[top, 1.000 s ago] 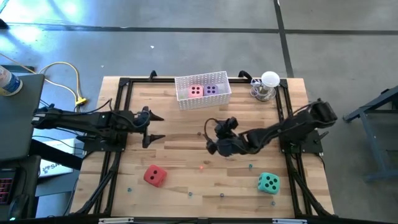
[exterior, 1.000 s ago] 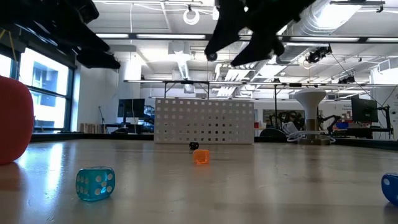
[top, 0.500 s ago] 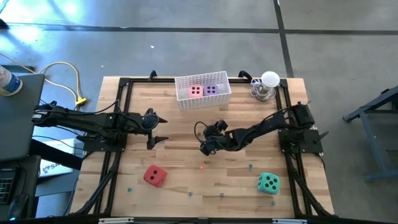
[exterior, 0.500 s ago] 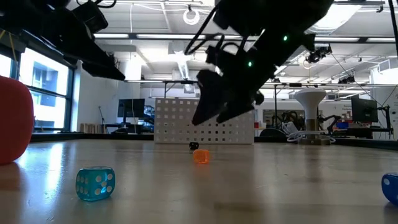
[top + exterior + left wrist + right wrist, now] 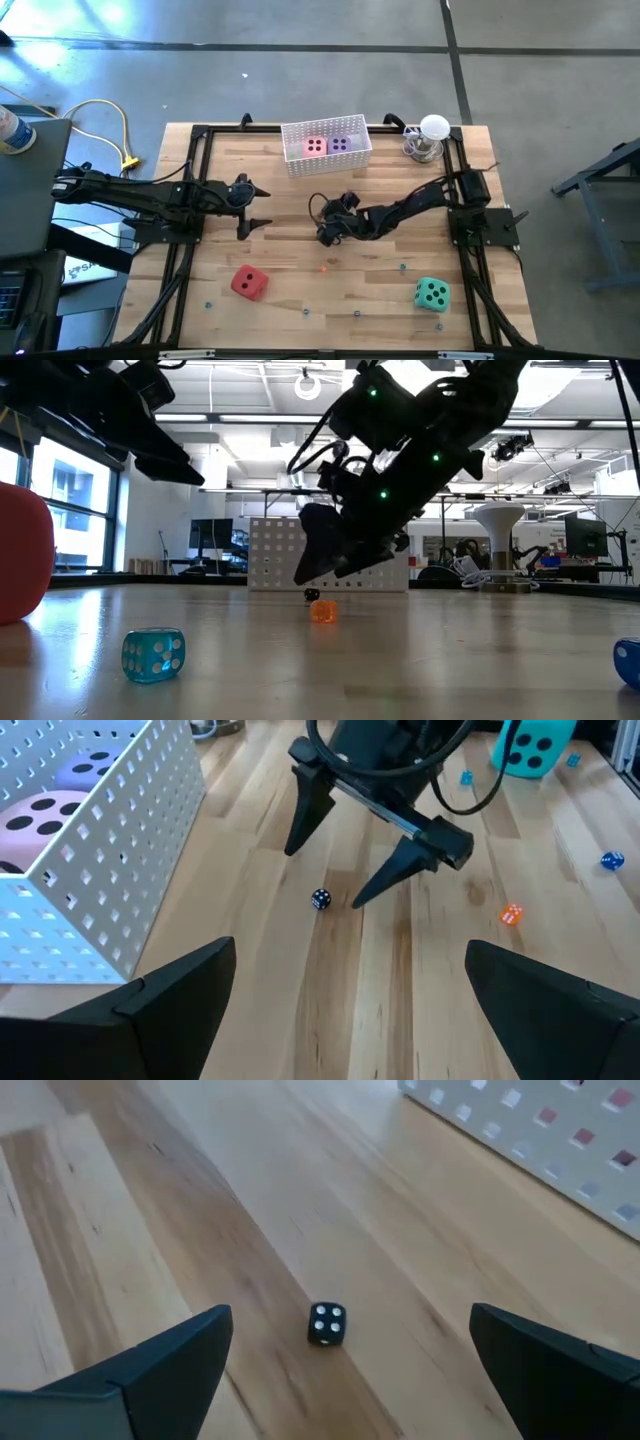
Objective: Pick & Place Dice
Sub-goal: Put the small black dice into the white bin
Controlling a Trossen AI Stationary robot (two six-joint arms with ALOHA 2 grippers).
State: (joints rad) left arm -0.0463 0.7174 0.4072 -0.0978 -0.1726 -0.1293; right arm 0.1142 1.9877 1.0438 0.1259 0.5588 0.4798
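bright even overhead light, ceiling-lamp glare, soft shadows, blurred near foreground

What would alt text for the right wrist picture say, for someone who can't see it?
A tiny black die lies on the wooden table between the right gripper's two open dark fingers. A white perforated basket stands beyond.

Only a small black die (image 5: 326, 1324) interrupts bare table (image 5: 180, 1200) ahead.
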